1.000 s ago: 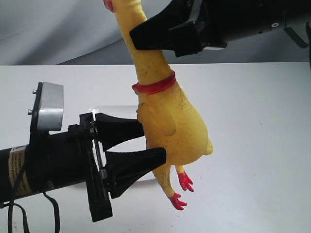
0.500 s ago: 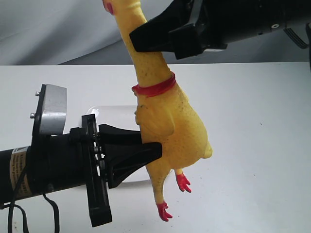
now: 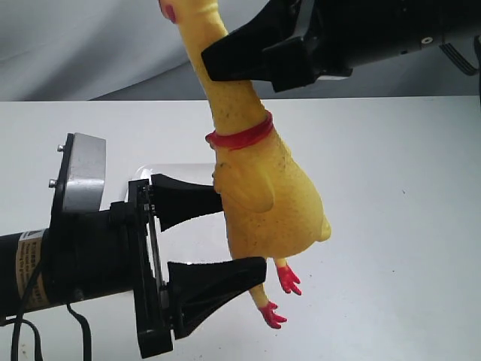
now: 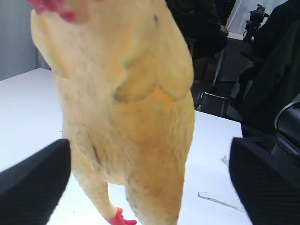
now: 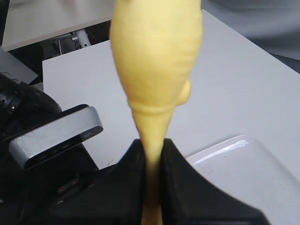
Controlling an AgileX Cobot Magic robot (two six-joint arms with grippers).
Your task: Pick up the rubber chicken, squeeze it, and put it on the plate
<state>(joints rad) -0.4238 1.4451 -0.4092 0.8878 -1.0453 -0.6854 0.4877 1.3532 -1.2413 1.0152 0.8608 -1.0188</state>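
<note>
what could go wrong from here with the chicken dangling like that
1. The rubber chicken hangs only by its thin neck in the right gripper; a sideways push might pull it loose.
2. The left gripper is open around the body, its lower finger close to the legs; closing could pinch the legs instead.
3. The plate sits partly under the left arm, which may block lowering.

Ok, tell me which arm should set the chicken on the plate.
Right. The right gripper is shut on the neck of the chicken and holds it up near the plate. The left gripper is open around the body and grips nothing.
</note>
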